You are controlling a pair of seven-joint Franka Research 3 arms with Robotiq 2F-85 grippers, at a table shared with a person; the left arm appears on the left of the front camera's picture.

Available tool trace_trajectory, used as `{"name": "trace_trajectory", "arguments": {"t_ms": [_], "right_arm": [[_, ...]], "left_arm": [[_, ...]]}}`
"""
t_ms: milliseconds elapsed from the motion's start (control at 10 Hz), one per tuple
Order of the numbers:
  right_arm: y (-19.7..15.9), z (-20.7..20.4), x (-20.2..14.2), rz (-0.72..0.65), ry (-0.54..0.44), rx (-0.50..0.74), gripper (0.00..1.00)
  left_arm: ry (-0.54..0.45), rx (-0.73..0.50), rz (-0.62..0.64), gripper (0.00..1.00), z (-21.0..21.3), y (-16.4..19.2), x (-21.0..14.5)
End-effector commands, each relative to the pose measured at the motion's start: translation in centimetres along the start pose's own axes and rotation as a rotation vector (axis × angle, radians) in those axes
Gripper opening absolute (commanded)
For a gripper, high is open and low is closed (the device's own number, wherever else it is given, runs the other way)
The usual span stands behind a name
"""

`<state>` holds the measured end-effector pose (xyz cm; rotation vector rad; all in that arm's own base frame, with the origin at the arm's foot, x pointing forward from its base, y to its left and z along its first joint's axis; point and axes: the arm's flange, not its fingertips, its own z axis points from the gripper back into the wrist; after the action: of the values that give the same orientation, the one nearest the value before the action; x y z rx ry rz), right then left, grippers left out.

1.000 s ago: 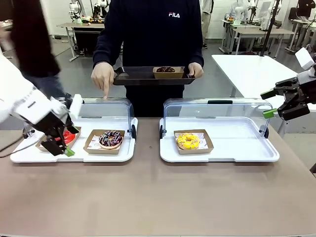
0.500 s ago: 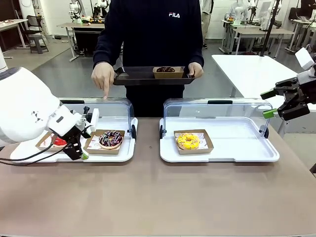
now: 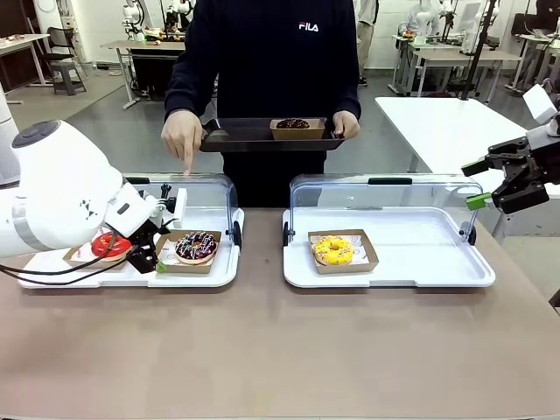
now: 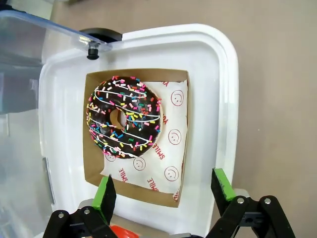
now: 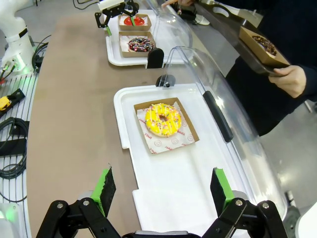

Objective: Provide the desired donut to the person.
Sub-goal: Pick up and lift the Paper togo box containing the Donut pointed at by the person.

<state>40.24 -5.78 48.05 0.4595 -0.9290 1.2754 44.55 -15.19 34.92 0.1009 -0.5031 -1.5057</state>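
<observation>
since half a second ago your left arm [image 3: 61,192] has swung further along the left white tray [image 3: 219,276], off the red donut [image 3: 109,244] at that tray's left end and up to the sprinkled donut [image 3: 196,246] in its right half. the left jaws now sit at the left edge of the donut's paper tray [image 3: 171,259]; before, they stood in the gap between the two donuts. the right jaws have not moved: they hang well off to the right of the left white tray, above the surface [image 3: 280,350], wide open and holding nothing. the person [image 3: 271,61] stands as before, one hand [image 3: 182,136] pointing down with the fingertip on the clear lid [image 3: 197,188] of the left white tray, and a dark tray [image 3: 245,136] held beyond that tray's far side.

the left jaws are wide open too, with nothing between them. in the left wrist view the green pads [image 4: 105,192] straddle the near end of the paper tray without touching the donut. the sprinkled donut lies flat inside the left white tray, icing and hole facing up. it is round, so you get no long axis from it. its paper tray is longer than wide and, in that view, runs lengthwise away from the jaws, across the line between the pads.
</observation>
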Motion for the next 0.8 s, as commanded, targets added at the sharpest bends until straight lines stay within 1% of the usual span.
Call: {"name": "trace_trajectory", "arguments": {"t_ms": [0, 400, 500, 600, 700], "right_arm": [[0.0, -0.1, -0.1, 0.003, -0.022, -0.001, 1.0], [0.0, -0.1, -0.1, 0.003, -0.022, -0.001, 1.0], [0.0, -0.1, -0.1, 0.003, -0.022, -0.001, 1.0], [0.0, -0.1, -0.1, 0.003, -0.022, -0.001, 1.0], [0.0, -0.1, -0.1, 0.003, -0.022, -0.001, 1.0]], "left_arm": [[0.046, 0.0, 0.006, 1.0, -0.4, 0.6, 0.5], [0.101, -0.008, 0.024, 1.0, -0.8, 0.9, 0.3], [0.103, 0.009, -0.002, 1.0, -1.0, 0.8, 0.4], [0.113, 0.01, -0.006, 0.44, -1.2, 1.1, 0.4], [0.118, 0.0, -0.006, 0.44, -1.4, 1.2, 0.3]]}}
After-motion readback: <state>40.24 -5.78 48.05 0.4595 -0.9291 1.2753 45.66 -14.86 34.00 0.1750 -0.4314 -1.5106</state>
